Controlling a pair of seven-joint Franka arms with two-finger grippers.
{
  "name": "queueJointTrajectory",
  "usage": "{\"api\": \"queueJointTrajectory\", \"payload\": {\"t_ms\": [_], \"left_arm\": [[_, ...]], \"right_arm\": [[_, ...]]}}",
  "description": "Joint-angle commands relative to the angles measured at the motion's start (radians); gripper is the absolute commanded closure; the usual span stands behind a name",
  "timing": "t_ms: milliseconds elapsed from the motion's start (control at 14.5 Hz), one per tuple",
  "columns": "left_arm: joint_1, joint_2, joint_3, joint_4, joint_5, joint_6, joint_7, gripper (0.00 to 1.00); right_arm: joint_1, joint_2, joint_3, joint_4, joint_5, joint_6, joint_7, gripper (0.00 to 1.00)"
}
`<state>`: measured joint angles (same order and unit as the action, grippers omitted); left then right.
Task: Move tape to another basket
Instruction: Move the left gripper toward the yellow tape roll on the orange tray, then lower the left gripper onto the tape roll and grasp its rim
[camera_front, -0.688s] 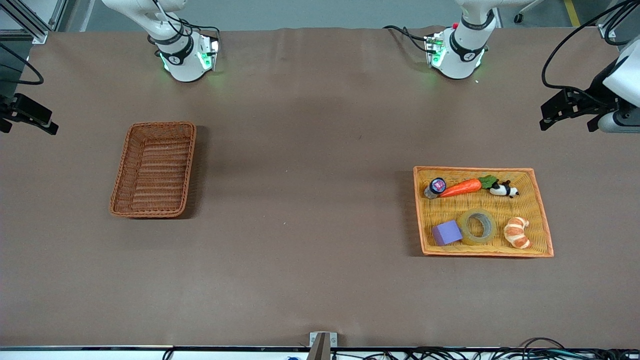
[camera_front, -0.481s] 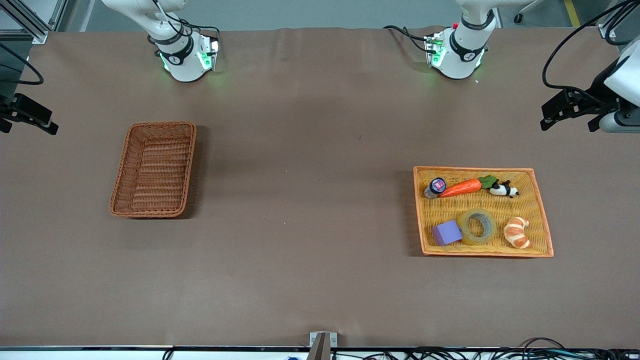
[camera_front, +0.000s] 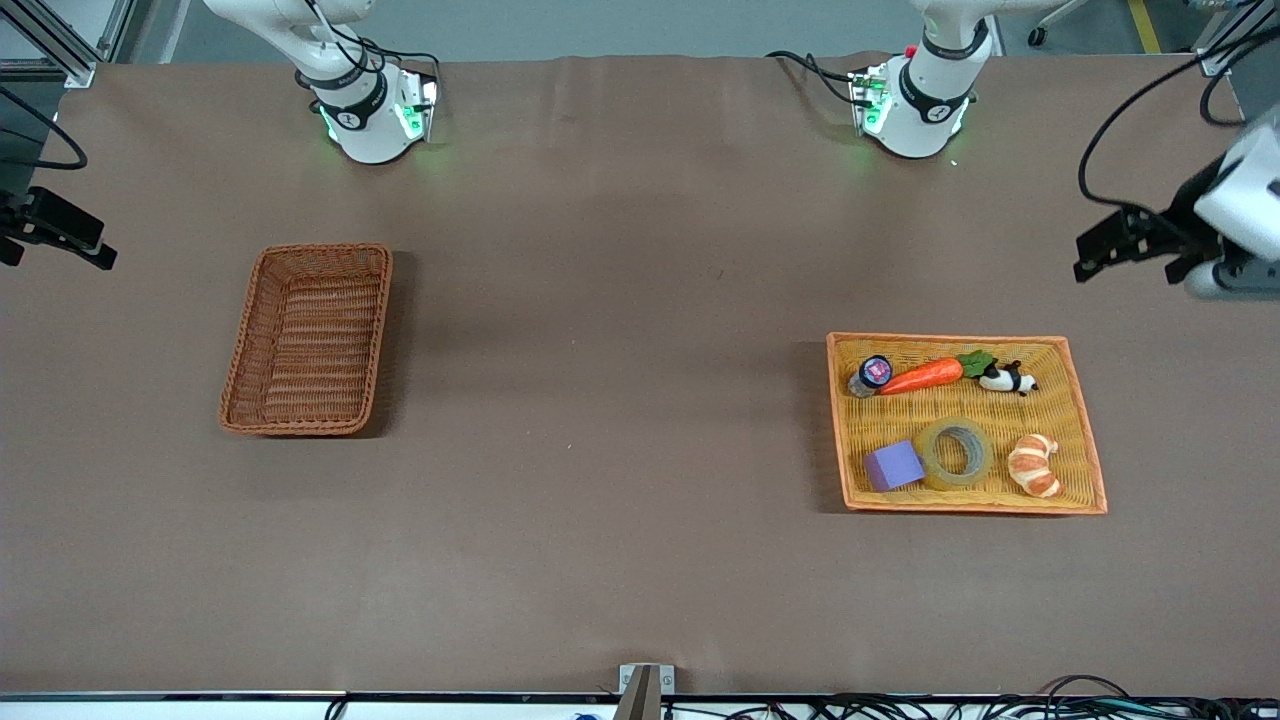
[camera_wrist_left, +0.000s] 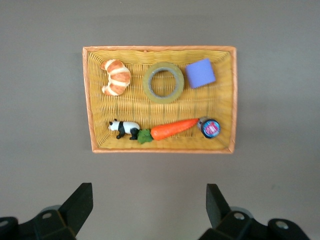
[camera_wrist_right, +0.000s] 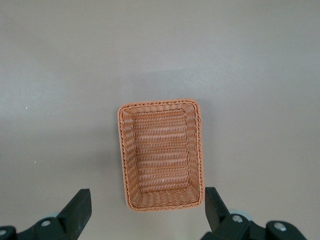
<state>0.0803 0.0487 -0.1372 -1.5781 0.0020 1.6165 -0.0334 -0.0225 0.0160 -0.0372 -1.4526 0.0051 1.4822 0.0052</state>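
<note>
The tape (camera_front: 957, 452), a yellowish ring, lies flat in the orange-yellow tray (camera_front: 948, 339), between a purple block (camera_front: 893, 465) and a croissant (camera_front: 1034, 465). It also shows in the left wrist view (camera_wrist_left: 163, 82). The reddish-brown wicker basket (camera_front: 308, 338) stands empty toward the right arm's end and shows in the right wrist view (camera_wrist_right: 161, 152). My left gripper (camera_front: 1130, 262) is open and empty, high over bare table beside the tray (camera_wrist_left: 160, 49); in its wrist view the gripper (camera_wrist_left: 149, 200) has nothing between its jaws. My right gripper (camera_front: 55, 252) is open and empty, high over the table's edge by the basket; its wrist view (camera_wrist_right: 147, 205) shows the same.
The tray also holds a toy carrot (camera_front: 925, 374), a small panda figure (camera_front: 1007, 379) and a small round jar (camera_front: 872, 372). Brown table lies between tray and basket. The arm bases (camera_front: 370, 120) stand along the table's edge farthest from the front camera.
My left gripper has shifted a little toward the tray. The right arm, the tape and both containers have not moved.
</note>
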Motion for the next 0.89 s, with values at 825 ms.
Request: {"api": "queueJointTrajectory", "payload": {"t_ms": [825], "left_arm": [[0.064, 0.373, -0.001, -0.355, 0.059, 0.804, 0.003, 0.07]], "right_arm": [[-0.013, 0.002, 0.003, 0.008, 0.021, -0.008, -0.016, 0.00]]}}
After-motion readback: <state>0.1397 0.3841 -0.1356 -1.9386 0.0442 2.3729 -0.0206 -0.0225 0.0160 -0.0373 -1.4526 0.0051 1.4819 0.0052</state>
